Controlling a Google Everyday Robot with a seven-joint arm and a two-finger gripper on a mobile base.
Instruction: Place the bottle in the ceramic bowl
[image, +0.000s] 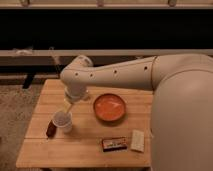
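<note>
- My hand (71, 99) hangs below the bulky wrist over the left half of the desk (82, 147), pointing down and a little to the left.
- I cannot tell how far open the hand is; the wrist hides most of it.
- A slim, pale, tilted shape shows right at the tip of my hand. Whether I have a firm hold of the bottle I cannot tell.
- The slim shape is up off the desk, just above the rim of the white paper cup (62, 121), on the cup's upper right side.
- The ceramic bowl (109, 108) sits on the desk to the right of my hand, near it but apart. It is orange-red with a darker rim, and the bottle is not in it.
- A small dark red-brown item (50, 129) lies just beside the cup on its left.
- Toward the near edge of the desk, below the bowl, a dark flat packet (114, 144) lies next to a pale flat packet (137, 140) on its right.
- My arm (120, 75) reaches in from the right, crossing above the far side of the desk.
</note>
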